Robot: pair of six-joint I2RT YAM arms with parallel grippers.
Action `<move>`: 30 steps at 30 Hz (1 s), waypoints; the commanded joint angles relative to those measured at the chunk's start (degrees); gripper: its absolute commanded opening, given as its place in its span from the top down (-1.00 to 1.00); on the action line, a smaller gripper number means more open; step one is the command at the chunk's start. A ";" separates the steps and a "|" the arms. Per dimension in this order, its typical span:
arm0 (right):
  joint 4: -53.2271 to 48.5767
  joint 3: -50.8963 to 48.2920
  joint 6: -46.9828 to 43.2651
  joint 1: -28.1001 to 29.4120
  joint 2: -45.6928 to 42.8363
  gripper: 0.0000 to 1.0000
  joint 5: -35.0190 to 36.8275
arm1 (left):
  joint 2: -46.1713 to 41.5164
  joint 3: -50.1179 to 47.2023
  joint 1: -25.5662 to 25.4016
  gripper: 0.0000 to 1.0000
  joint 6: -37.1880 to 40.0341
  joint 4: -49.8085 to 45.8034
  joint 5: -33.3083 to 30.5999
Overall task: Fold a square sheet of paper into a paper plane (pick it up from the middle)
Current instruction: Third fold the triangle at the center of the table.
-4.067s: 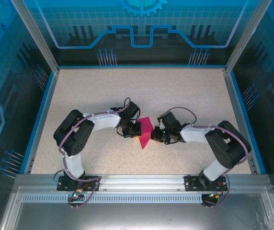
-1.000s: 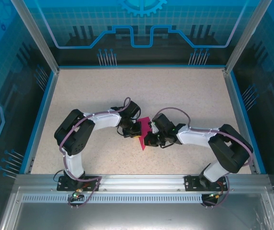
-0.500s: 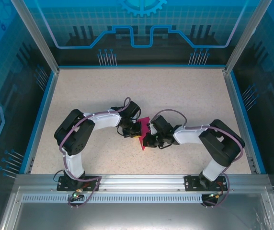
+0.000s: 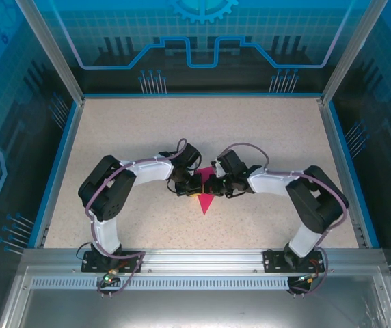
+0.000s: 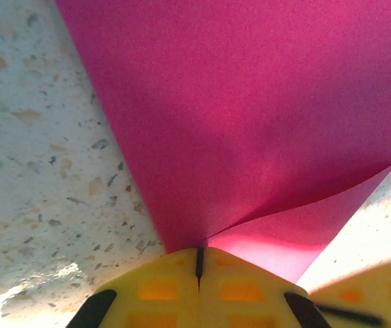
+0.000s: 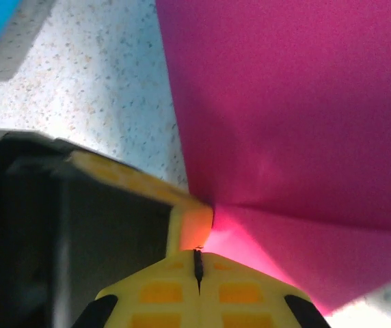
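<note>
Top view evenly lit and sharp; wrist close-ups soft, paper point(image 5: 250, 102) glowing brightly.

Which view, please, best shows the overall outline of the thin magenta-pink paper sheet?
The top external view: the magenta-pink paper sheet shows its pointed triangular shape. Each wrist view gives a cropped close-up.

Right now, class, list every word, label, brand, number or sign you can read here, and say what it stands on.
No readable text anywhere.
Pink paper: plain, unprinted.
Left tool and right tool: yellow with orange squares, no lettering.
Blue back wall: a gear outline and line patterns, no words.
Arms: any labels are too small to tell.
</note>
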 commanded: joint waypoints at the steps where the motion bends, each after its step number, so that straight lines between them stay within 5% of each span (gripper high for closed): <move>1: -1.59 0.15 -0.50 -0.26 3.19 1.00 -1.78 | 5.28 -2.79 0.20 1.00 0.60 -7.14 -10.11; 13: -6.58 -9.92 -2.24 -4.75 -5.28 1.00 1.43 | 5.69 -2.51 0.23 1.00 0.97 -7.69 -11.25; 18: -6.95 -6.33 -2.49 -3.47 -8.63 1.00 0.99 | 5.40 -1.44 0.23 1.00 2.97 -6.83 -10.81; 30: -1.22 -1.80 2.36 3.87 1.05 1.00 -1.56 | 4.76 -0.79 0.21 1.00 4.11 -6.27 -9.90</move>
